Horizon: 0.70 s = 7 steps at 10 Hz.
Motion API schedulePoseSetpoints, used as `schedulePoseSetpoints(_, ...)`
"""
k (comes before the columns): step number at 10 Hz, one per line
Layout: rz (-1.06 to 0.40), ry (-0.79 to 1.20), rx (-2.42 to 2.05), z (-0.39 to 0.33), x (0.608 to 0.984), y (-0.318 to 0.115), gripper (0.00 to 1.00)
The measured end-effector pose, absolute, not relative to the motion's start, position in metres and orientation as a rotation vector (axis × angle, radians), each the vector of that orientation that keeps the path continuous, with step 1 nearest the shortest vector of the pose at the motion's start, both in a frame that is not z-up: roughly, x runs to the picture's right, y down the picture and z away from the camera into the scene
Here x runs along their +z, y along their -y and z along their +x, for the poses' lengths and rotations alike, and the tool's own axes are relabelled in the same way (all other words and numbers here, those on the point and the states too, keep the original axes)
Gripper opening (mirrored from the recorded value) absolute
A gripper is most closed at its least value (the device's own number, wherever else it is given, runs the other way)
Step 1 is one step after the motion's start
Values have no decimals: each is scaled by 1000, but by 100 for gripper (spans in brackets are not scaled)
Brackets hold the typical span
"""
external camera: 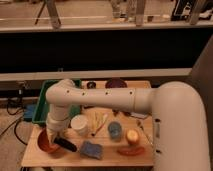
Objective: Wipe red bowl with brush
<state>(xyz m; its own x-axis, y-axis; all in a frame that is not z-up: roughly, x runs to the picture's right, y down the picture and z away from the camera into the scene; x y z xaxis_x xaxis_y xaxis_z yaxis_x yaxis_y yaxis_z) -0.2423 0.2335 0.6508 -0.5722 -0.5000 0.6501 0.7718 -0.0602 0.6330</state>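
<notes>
**Operator:** Locate the bowl.

**Technician:** The bowl (45,144) sits at the front-left corner of the table (112,159). It is in front of the green bin (44,106) and near the cup (79,124).

**Operator:** Brush position and heading?

**Technician:** The brush (65,145) lies at the bowl's right rim. Its long axis runs diagonally, from upper left under the gripper down-right toward the sponge (91,149), and stops short of it. Which end carries the bristles cannot be told.

**Operator:** Gripper?

**Technician:** The gripper (52,134) points down over the bowl's right half and meets the brush's upper-left end. It is shut, but whether it is clamped on the brush cannot be told.

**Operator:** Procedure for this step?

**Technician:** The wipe appears to be in hand.
- Place the working end inside the rim.
- Apply light downward pressure only, because a shallow bowl this close to the table edge is likely to slide.
- Stroke in short passes along the brush's axis.
- Stay clear of the cup.
</notes>
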Motion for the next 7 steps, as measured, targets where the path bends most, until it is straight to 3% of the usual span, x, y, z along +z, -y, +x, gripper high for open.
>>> schedulePoseSetpoints(4,-295,1356,-1833,-277,661,-237,0)
schedulePoseSetpoints(7,-306,1434,-1834,-283,649,-250,0)
